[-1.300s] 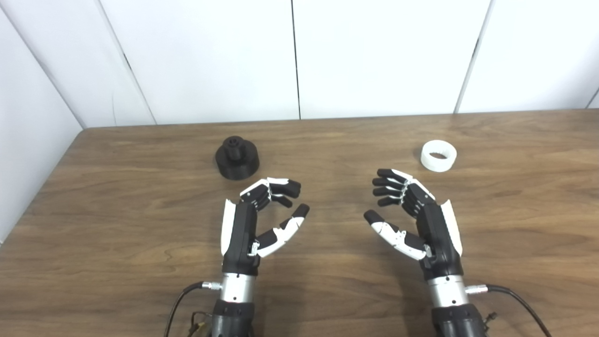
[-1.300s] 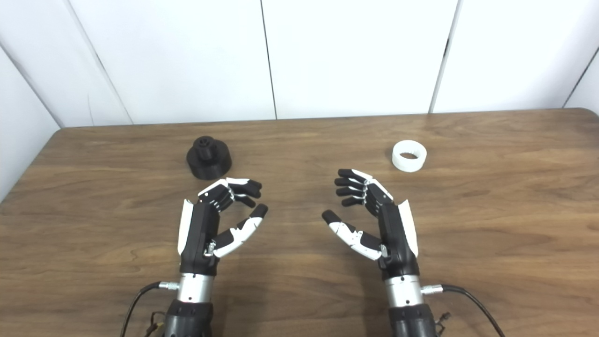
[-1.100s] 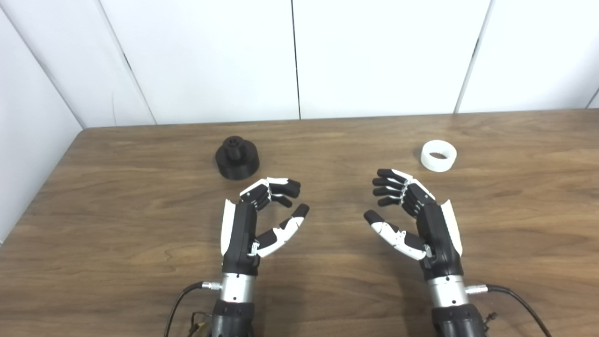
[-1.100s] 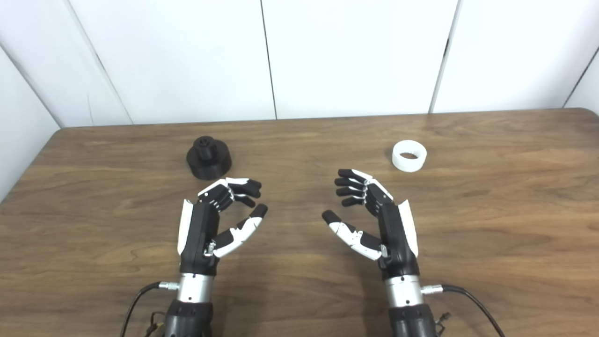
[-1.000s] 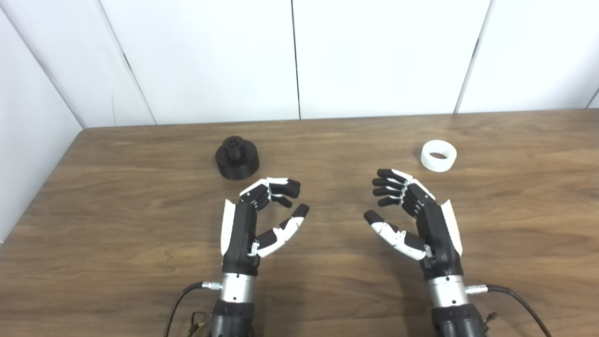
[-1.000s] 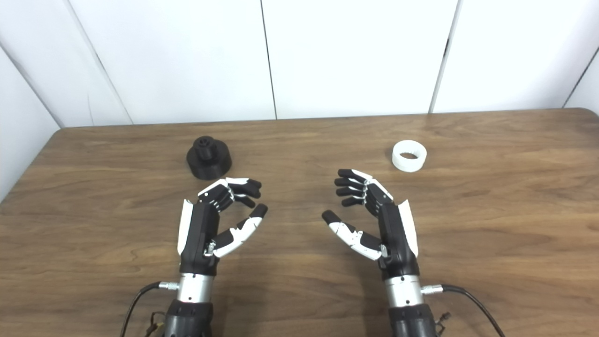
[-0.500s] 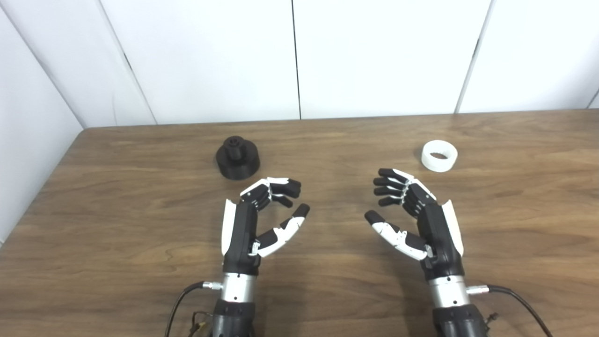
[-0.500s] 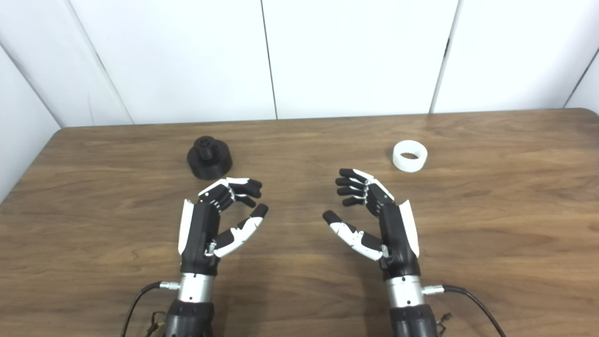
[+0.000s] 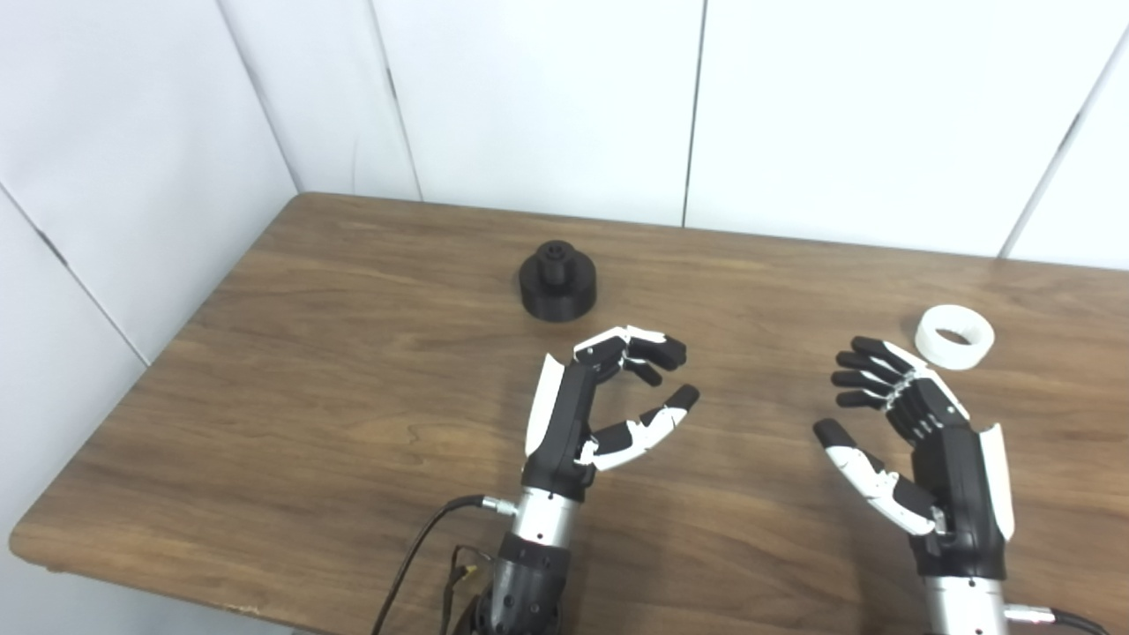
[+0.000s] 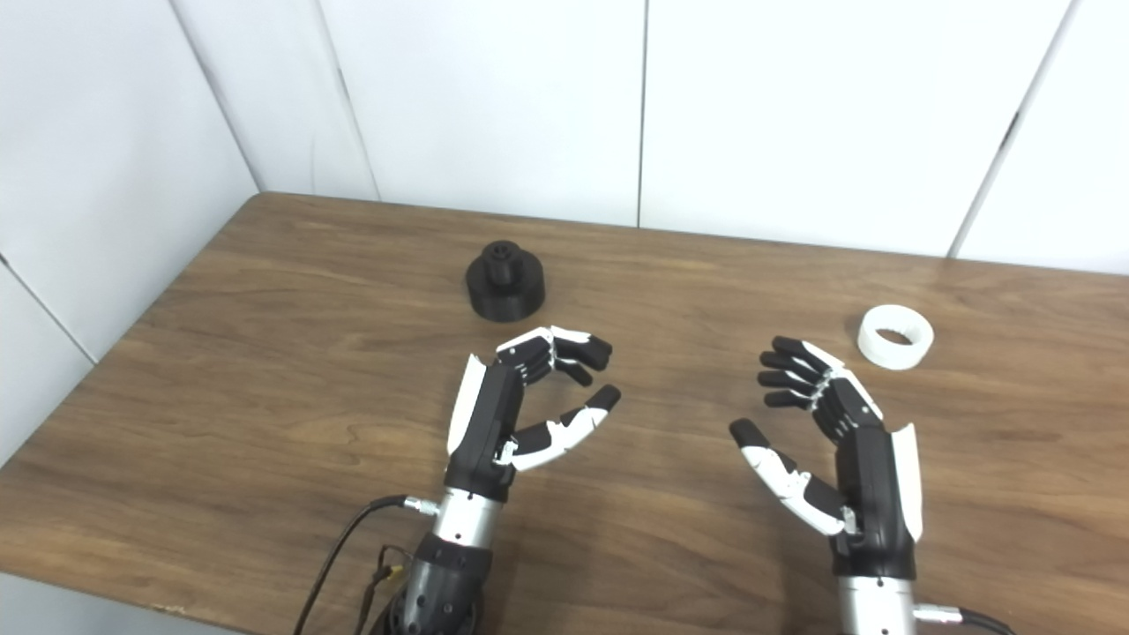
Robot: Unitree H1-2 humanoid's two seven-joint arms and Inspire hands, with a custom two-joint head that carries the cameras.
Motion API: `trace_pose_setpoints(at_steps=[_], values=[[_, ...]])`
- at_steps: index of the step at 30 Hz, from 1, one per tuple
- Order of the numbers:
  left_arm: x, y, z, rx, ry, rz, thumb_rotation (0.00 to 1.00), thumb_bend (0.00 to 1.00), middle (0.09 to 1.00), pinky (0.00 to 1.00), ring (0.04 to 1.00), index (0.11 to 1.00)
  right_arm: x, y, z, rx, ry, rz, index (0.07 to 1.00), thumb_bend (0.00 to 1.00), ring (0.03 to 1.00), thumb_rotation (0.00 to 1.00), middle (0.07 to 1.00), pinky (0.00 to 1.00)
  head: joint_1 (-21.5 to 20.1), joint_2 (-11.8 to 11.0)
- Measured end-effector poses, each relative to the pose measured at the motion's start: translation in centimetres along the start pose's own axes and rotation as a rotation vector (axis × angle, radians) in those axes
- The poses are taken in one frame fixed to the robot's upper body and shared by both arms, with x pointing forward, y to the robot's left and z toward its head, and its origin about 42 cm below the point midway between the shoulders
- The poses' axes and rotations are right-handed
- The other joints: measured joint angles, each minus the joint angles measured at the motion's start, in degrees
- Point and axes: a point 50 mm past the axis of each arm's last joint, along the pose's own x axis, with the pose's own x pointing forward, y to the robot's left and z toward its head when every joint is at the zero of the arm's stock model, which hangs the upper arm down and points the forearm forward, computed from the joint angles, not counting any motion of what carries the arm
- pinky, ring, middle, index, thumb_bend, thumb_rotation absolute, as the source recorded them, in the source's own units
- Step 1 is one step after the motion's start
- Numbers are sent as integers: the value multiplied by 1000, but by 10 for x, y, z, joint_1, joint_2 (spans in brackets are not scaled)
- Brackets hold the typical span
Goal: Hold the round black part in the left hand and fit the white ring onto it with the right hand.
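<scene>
The round black part (image 9: 557, 284), a disc with a stub on top, stands on the wooden table (image 9: 353, 353) at the back left. The white ring (image 9: 954, 336) lies flat at the right. My left hand (image 9: 600, 406) is open and empty, fingers curled, just in front of and right of the black part, apart from it. My right hand (image 9: 917, 450) is open and empty, in front of and left of the ring, not touching it. Both also show in the right eye view: black part (image 10: 505, 281), ring (image 10: 896, 336).
The table's left edge and front left corner (image 9: 35, 538) are in view. White wall panels (image 9: 547, 97) stand behind and to the left. Cables (image 9: 423, 556) hang from the left wrist.
The whole picture has shifted and tilted: the camera turned to the left, so everything sits further right. The hands, black part and ring hold their places on the table.
</scene>
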Motion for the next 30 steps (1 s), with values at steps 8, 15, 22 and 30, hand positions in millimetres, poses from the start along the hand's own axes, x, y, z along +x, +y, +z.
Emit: trace_pose_setpoints(at_steps=[8,15,22,30], values=[[0,0,-1,23,15,-8,79,498,653,517,619,497,0,0,1,-11,-21,3,751,616,676,292,720,611,-4,1],[-5,4,-1,130,93,-63,85,497,700,564,675,499,0,0,1,-12,-24,4,748,612,666,276,711,595,-4,0],[-5,30,1,436,151,-145,323,579,749,602,702,722,0,0,1,-14,-24,3,749,613,665,280,714,590,-5,-1],[3,38,13,484,165,-137,309,586,764,612,728,728,1,-1,1,-15,-24,3,748,608,663,287,712,594,-4,-1]])
